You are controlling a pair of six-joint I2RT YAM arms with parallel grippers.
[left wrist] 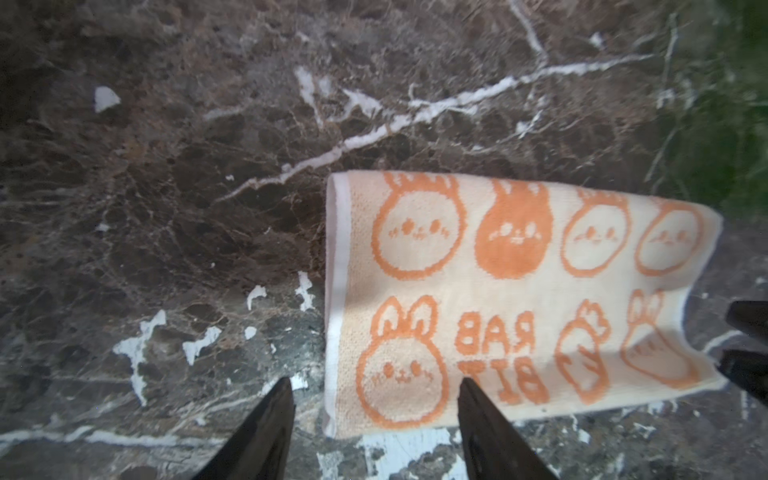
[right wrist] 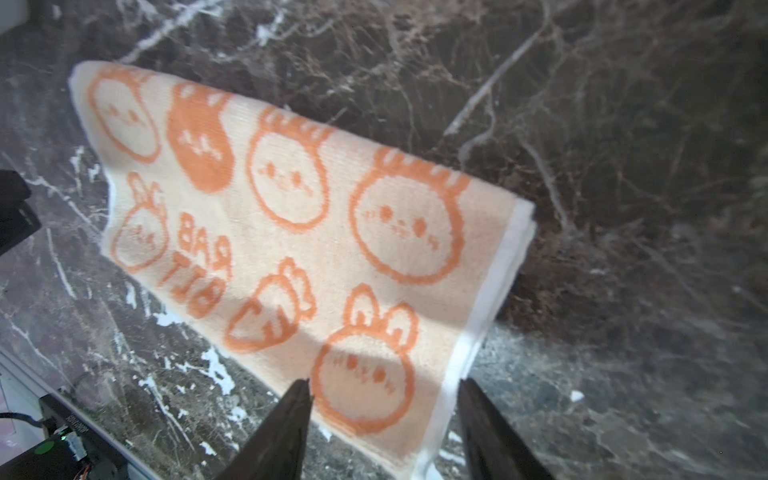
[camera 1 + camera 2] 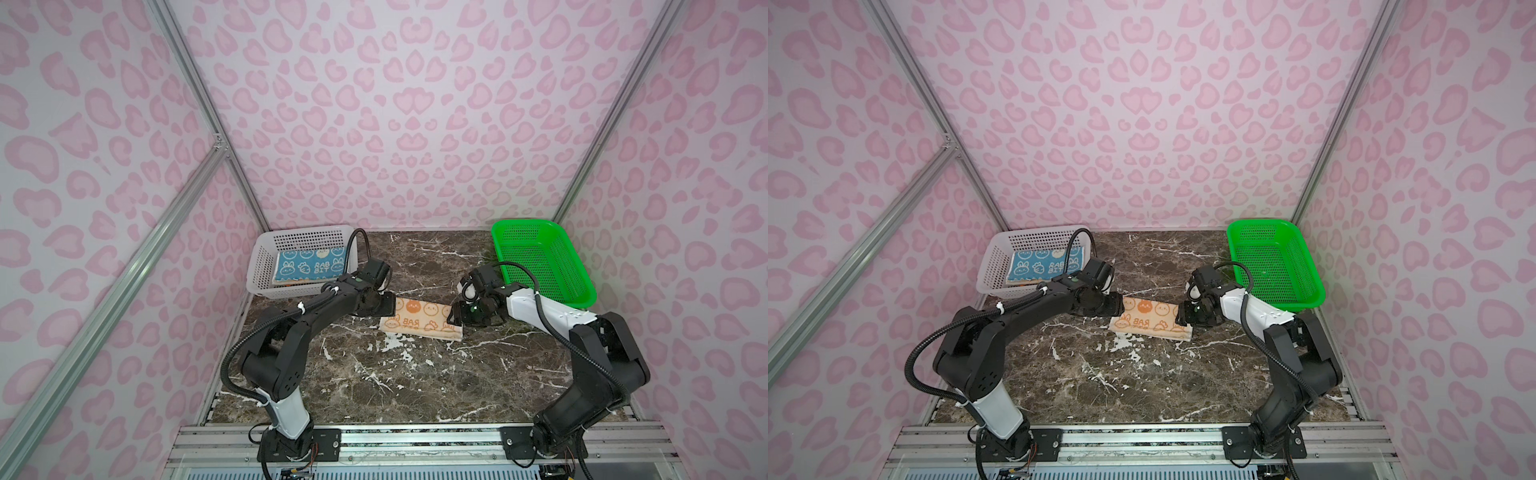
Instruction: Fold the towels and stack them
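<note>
A cream towel [image 3: 420,320] [image 3: 1150,318] printed with orange rabbits lies folded into a long strip in the middle of the marble table. My left gripper [image 3: 388,303] [image 1: 376,380] hangs open over its left end, the near left corner of the towel [image 1: 498,291] showing between the fingers. At the right end my right gripper [image 3: 453,318] [image 2: 385,381] is open too, above the near right corner of the towel [image 2: 291,228]. Neither holds anything. A teal towel [image 3: 307,266] [image 3: 1044,266] with white bunnies lies folded in the white basket [image 3: 262,266].
The white basket [image 3: 994,266] stands at the back left, just behind my left arm. An empty green basket [image 3: 540,262] [image 3: 1275,262] sits at the back right beside my right arm. Pink-patterned walls close in three sides; a metal rail runs along the front.
</note>
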